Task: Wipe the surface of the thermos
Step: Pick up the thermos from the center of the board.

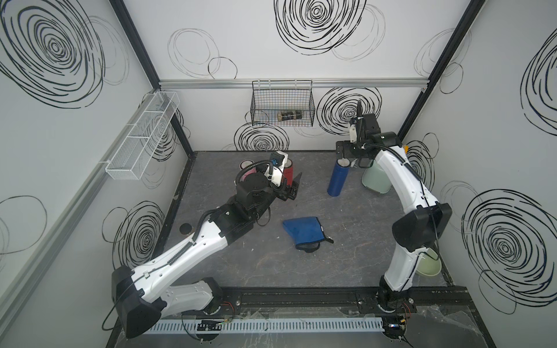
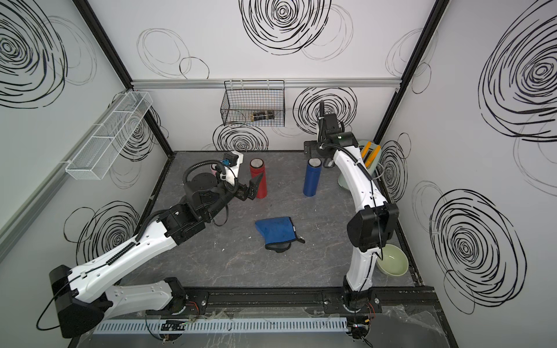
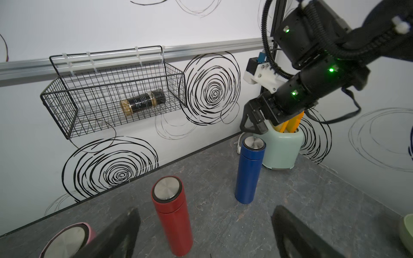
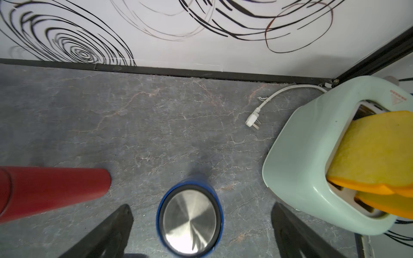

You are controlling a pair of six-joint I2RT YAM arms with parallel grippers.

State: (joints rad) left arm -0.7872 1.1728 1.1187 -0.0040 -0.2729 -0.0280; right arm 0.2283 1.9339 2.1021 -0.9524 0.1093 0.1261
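Note:
Three thermoses stand at the back of the table: a blue thermos (image 1: 337, 180) (image 2: 312, 179), a red thermos (image 2: 259, 180) (image 3: 172, 219) and a pink thermos (image 1: 247, 167) (image 3: 67, 241), mostly hidden behind my left arm. A folded blue cloth (image 1: 303, 229) (image 2: 275, 230) lies mid-table, untouched. My right gripper (image 1: 345, 156) (image 4: 201, 234) hangs open straight over the blue thermos's steel cap (image 4: 190, 221), one finger on each side, clear of it. My left gripper (image 2: 254, 188) (image 3: 205, 236) is open and empty, just in front of the red thermos.
A mint toaster (image 1: 375, 180) (image 4: 301, 167) with yellow slices stands close to the right of the blue thermos, its plug (image 4: 252, 120) loose behind. A green bowl (image 2: 391, 260) sits near the right arm's base. A black wire basket (image 1: 283, 104) and a white one (image 1: 141, 138) hang on the walls.

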